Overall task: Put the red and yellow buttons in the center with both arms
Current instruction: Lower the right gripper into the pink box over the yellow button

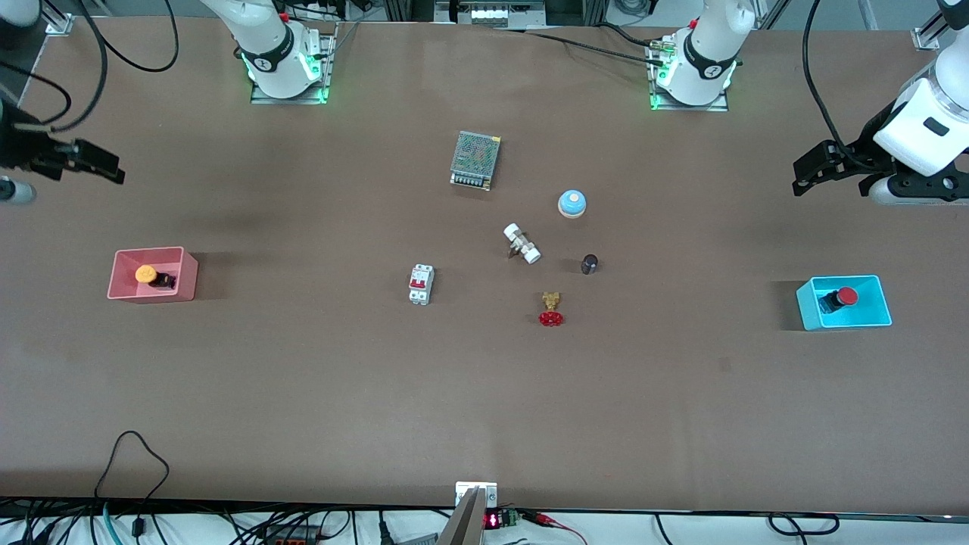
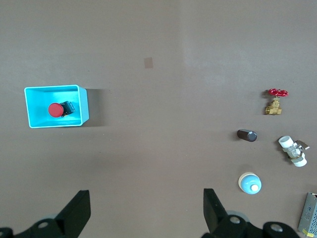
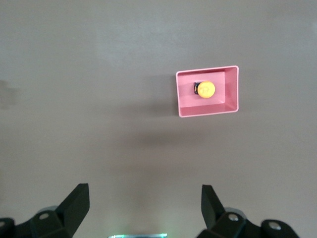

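Currently the small push-button with the round red cap (image 1: 839,298) lies on its side inside an open light-blue plastic bin (image 1: 878,306) near the left arm's end of the matte brown counter (image 1: 303,393). The matching push-button with the yellow-orange cap (image 1: 150,275) lies inside an open pink plastic bin (image 1: 121,288) near the right arm's end.

The left arm's black two-finger end effector (image 1: 814,175) hangs in the air over bare counter at that arm's end, above and beside the blue bin; in the left wrist view its fingers (image 2: 79,214) are spread wide with nothing between them. The right arm's black end effector (image 1: 91,163) hovers over bare counter at its own end, and the right wrist view shows its fingers (image 3: 77,203) likewise wide apart and empty, with the pink bin and its button ahead of them.

Around the middle of the counter sits a loose group of other parts:
- a metal mesh-covered power supply box (image 1: 475,159), farthest from the front camera
- a light-blue dome on a beige base (image 1: 572,203)
- a white plastic pipe fitting (image 1: 522,243) lying tilted
- a small dark cylinder (image 1: 590,263) just beside the fitting
- a brass valve with a red handwheel (image 1: 552,309), nearest the front camera of the group
- a white circuit breaker with a red switch (image 1: 421,284), toward the right arm's end
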Robot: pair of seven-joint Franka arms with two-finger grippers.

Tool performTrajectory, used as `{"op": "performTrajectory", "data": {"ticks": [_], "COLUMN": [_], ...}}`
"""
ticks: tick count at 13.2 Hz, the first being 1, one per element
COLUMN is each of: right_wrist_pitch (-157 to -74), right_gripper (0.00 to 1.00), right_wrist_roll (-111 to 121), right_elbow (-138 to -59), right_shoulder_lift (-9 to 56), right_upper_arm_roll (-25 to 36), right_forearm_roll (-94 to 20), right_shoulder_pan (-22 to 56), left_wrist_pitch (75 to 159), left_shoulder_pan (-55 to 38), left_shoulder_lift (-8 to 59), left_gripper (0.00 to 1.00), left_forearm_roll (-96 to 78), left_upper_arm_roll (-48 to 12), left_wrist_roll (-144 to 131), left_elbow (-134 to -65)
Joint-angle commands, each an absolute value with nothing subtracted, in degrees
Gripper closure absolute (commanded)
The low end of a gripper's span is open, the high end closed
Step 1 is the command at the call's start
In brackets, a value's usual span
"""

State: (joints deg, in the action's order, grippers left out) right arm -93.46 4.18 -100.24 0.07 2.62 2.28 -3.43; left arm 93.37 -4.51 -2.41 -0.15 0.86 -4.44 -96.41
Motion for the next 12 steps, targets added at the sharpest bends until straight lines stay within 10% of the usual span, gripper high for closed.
{"op": "performTrajectory", "data": {"ticks": [1, 12], "right_wrist_pitch": [-97.89, -116.96], "right_gripper": [0.00, 0.00], "right_wrist_roll": [9.30, 16.07], "right_elbow": [-99.93, -99.93], "right_shoulder_lift": [5.61, 25.47], "right_upper_arm_roll": [2.29, 2.55], "right_forearm_roll": [3.34, 8.88], "right_shoulder_pan": [-6.15, -10.37], "left_wrist_pitch": [90.97, 90.97], "left_shoulder_pan": [-5.01, -5.01], "left_shoulder_lift": [-1.49, -1.49], "left_gripper": [0.00, 0.00], "left_forearm_roll": [-1.23, -1.23], "left_upper_arm_roll": [1.49, 1.49], "left_wrist_roll": [-4.31, -4.13], "left_elbow": [-94.39, -94.39]}}
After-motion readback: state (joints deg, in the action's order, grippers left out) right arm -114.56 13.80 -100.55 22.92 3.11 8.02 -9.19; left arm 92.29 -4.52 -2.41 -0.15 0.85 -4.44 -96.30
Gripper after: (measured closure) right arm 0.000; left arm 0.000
